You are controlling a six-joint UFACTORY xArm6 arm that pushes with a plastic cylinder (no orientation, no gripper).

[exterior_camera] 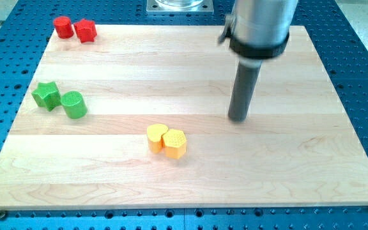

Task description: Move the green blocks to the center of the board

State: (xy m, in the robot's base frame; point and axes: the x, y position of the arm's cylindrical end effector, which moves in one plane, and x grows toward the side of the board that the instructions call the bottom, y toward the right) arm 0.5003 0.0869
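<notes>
A green star block (pixel 46 94) and a green cylinder block (pixel 74 105) sit side by side, touching, near the board's left edge. My tip (pixel 238 118) rests on the board right of centre, far to the right of both green blocks and touching no block. The rod rises from it to the grey arm end at the view's top.
A yellow heart block (pixel 156 137) and a yellow hexagon block (pixel 175 143) touch each other below centre, left of my tip. Two red blocks (pixel 63 27) (pixel 85 30) sit at the board's top-left corner. The wooden board (pixel 299 172) lies on a blue perforated table.
</notes>
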